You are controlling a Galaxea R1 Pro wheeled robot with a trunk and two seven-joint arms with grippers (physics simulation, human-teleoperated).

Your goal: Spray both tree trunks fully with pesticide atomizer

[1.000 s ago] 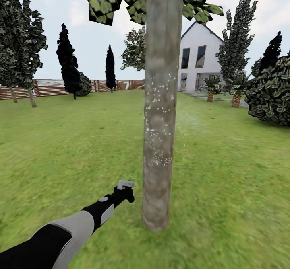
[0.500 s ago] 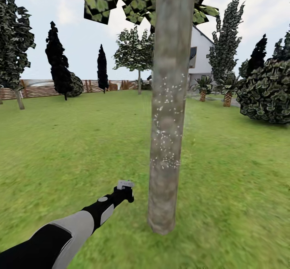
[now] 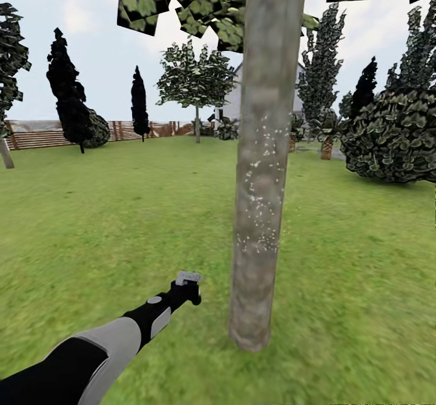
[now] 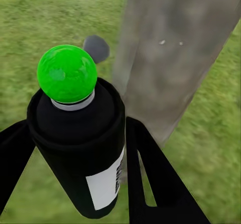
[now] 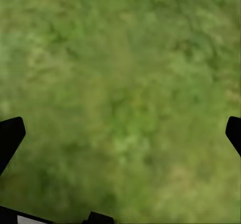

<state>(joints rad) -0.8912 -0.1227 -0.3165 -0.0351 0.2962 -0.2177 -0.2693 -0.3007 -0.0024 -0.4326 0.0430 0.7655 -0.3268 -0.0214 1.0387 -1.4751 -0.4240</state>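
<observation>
A thick mottled grey-brown tree trunk (image 3: 261, 169) rises close in front of me, flecked with white specks at mid height, its leaves overhead. My left gripper (image 3: 188, 286) reaches out low, just left of the trunk, shut on the pesticide atomizer (image 3: 189, 277), a small pale shape at the arm's tip. The left wrist view gives the atomizer (image 4: 75, 133) as a dark can with a green ball on top, clamped between both black fingers, with the trunk (image 4: 175, 53) right behind it. A second broad-leaved tree (image 3: 197, 81) stands far back on the lawn. My right gripper (image 5: 120, 133) hangs open over grass.
Lawn (image 3: 109, 211) spreads all around the trunk. A big leafy shrub (image 3: 393, 135) fills the right side. Dark conifers (image 3: 69, 93) and a brown slat fence (image 3: 42, 134) line the far left. A small grey round shape shows beside the atomizer's green ball.
The whole view has swung: the trunk now sits further right in the picture and the background has slid left, hiding the white house. My left arm keeps its pose and its hold.
</observation>
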